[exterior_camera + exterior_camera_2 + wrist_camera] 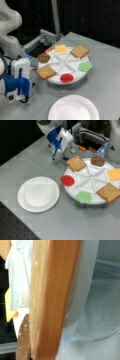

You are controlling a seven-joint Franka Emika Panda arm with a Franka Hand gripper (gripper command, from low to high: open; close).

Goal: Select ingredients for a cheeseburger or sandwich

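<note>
The end effector (65, 157) is hovering low beside the divided white tray (88, 195), nearest a tan bread slice (76, 163); its fingers are wide apart. The patty (97, 160), cheese slice (114, 174) and second bread slice (109, 192) are lying in tray compartments. The paper plate (38, 194) is sitting bare on the worktop (30, 160).

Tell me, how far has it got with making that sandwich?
Barely started, it seems. The white paper plate holds nothing, and both bread slices, the brown patty and the yellow cheese slice sit in the divided white tray, as do red and green pieces. The end effector sits beside the nearer bread slice, its edge filling the wrist view. No stacking yet.
</note>
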